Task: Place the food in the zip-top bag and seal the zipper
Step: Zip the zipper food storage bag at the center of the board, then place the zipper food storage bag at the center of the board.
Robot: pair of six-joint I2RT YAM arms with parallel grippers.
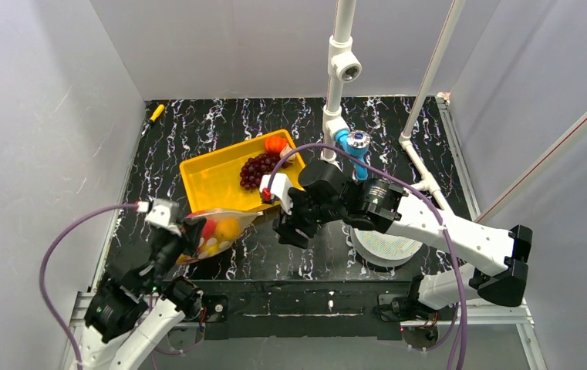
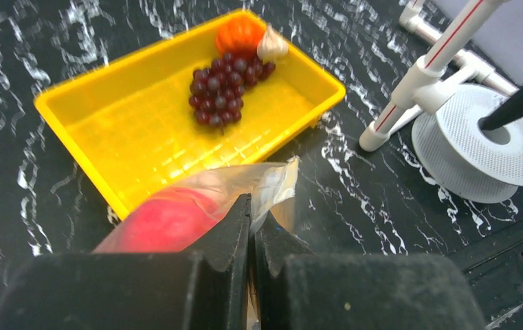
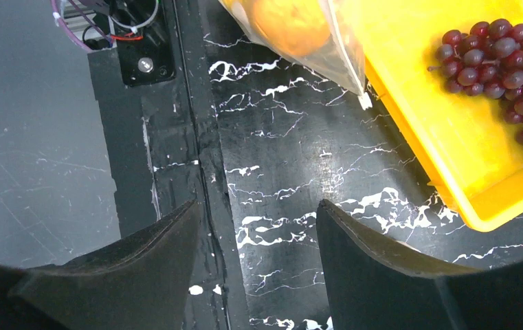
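Landmark for all positions: the yellow tray (image 1: 205,179) on the black marbled table (image 1: 328,262).

Zip-top bag (image 1: 217,231): sits against the tray's near long edge, on the side toward the left arm's base. I cannot tell whether it rests on the rim or is lifted off it. Through the clear film I see 1 red fruit (image 2: 169,220) and 1 orange fruit (image 3: 293,24), side by side. A yellow patch shows below them, but I cannot identify it.

Zipper strip (image 2: 279,180): the pale edge of the bag facing the tray. I cannot tell whether it is pressed closed.

Left pincer (image 2: 251,227): on the near side of the tray, jaws pressed together, with the bag's film pinched between the tips at its edge.

Right pincer (image 3: 258,213): jaws spread wide with nothing between them. It is over bare table just off the tray's near right corner and is not touching the bag.

In the tray, all in the far right part:
- 1 bunch of dark red grapes (image 1: 255,169).
- 1 orange ribbed piece (image 2: 240,34) in the far corner, touching the grapes.
- 1 pale bulb (image 2: 272,47) just beside the orange piece, at the rim.

White spool (image 1: 386,247): on the table to the right of the tray, well apart from it.
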